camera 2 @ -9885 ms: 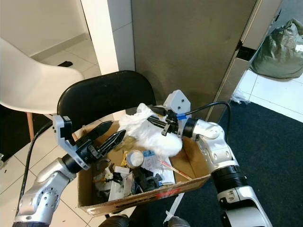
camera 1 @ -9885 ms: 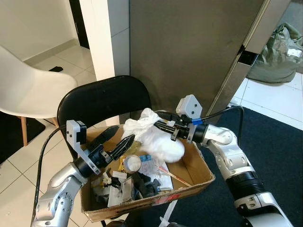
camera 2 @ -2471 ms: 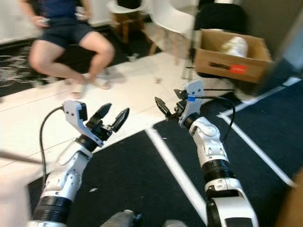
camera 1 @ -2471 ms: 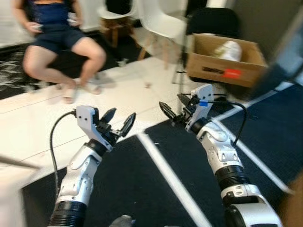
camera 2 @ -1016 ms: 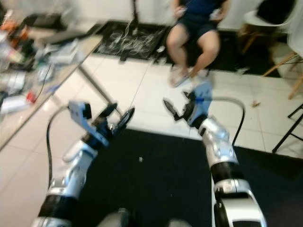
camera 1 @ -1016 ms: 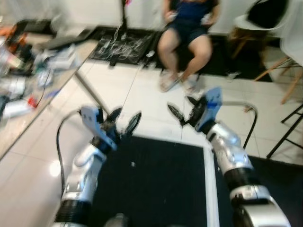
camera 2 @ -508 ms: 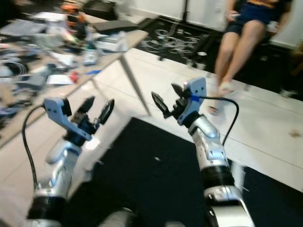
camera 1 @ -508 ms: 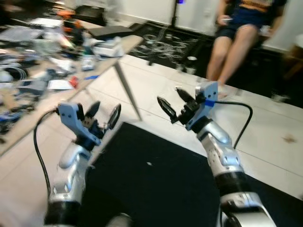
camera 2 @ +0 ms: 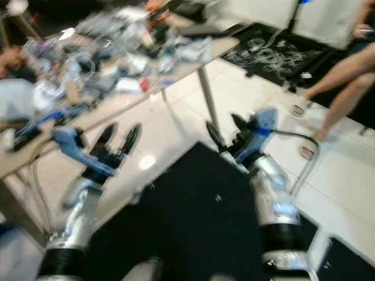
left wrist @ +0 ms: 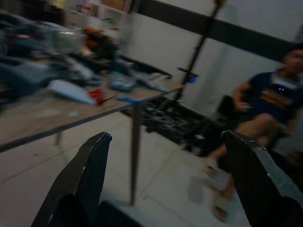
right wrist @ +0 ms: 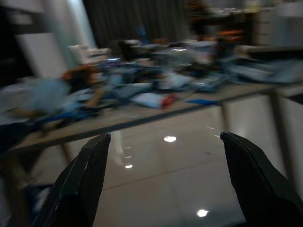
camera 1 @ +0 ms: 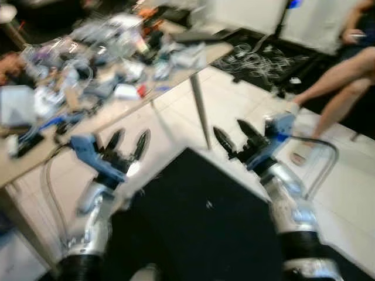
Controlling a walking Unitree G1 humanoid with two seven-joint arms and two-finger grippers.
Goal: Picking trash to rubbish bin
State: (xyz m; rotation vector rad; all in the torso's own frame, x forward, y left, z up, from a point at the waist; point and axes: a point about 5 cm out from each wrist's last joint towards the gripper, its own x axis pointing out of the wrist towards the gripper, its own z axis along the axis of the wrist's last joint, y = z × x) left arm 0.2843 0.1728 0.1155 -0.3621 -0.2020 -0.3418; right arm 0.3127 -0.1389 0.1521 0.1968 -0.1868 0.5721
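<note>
Holding both arms out in front of me, I am keeping my left gripper (camera 1: 126, 143) and my right gripper (camera 1: 236, 134) raised above the floor, and the fingers of each one are spread apart with nothing between them. The head views are blurred, so small details are hard to read. Under my arms a black mat (camera 1: 193, 228) is lying on the white tiled floor (camera 1: 228, 99), and one small pale speck (camera 1: 209, 204) is lying on the mat between my two arms; I cannot tell what it is. On my left a long wooden table (camera 1: 176, 79) is standing, and its top is covered with many mixed items (camera 1: 88, 64) up to the far edge. Beyond the far corner of the table a person (left wrist: 265, 101) in dark clothes is sitting, with bare legs and sandals. I am not seeing clearly any piece of trash or a rubbish bin in these blurred pictures.
</note>
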